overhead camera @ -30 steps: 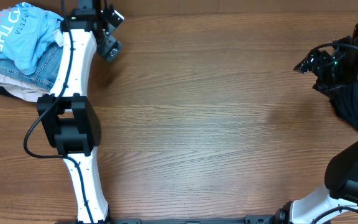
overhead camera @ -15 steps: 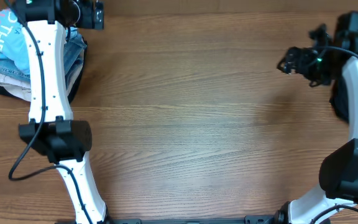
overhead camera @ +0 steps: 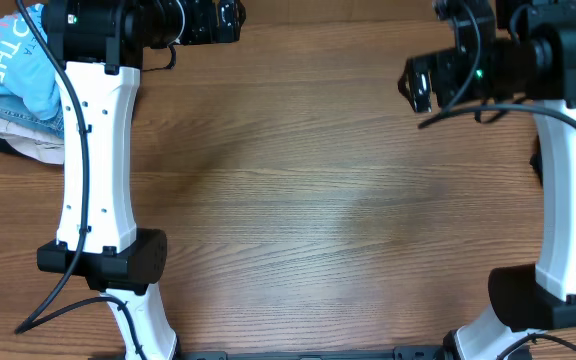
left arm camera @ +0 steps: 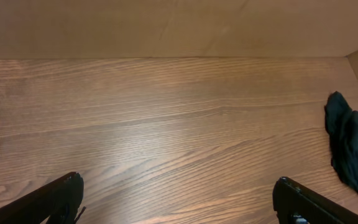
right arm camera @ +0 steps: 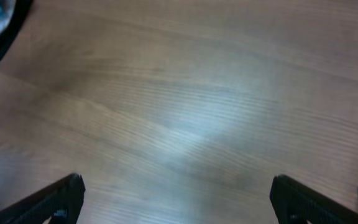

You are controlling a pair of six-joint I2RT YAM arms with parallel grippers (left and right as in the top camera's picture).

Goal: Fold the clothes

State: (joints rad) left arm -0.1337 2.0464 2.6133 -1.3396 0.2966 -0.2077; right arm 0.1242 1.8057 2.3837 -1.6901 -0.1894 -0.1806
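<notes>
1. The sky-blue T-shirt lies crumpled at the top-left corner of the overhead view, on top of a pile on the table. I can see its white-and-red lettering facing up. The left arm hides its right edge.
2. Under the shirt I see a denim garment, and below that a beige cloth.
3. The left gripper hovers to the right of the pile, apart from the shirt. Its jaws stand wide, with only bare wood between them.
4. The right gripper hovers over the right half of the table. Its jaws also stand wide and hold nothing.
5. A dark garment lies bunched at the table's right edge. In the overhead view the right arm mostly covers it.
</notes>
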